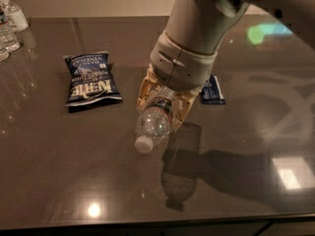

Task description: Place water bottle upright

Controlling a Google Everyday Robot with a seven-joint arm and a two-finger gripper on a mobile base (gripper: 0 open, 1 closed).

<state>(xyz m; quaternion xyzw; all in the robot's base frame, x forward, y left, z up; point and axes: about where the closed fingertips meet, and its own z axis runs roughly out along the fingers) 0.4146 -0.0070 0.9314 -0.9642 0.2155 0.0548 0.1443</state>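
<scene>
The water bottle (153, 123) is a clear ribbed plastic bottle with a white cap. It is held off the dark table (74, 181), tilted, with its cap pointing towards the camera. Its shadow and reflection lie on the table below it. My gripper (165, 107), with yellowish fingers (144, 98) under the grey wrist, is shut on the bottle's body around the label. The bottle's base is hidden by the gripper and the arm.
A blue chip bag (91, 78) lies flat to the left of the gripper. A small blue packet (213, 90) lies just right of the wrist. A pump bottle (13, 14) and small clear bottles (7, 35) stand at the far left corner. The table's front edge is near the bottom.
</scene>
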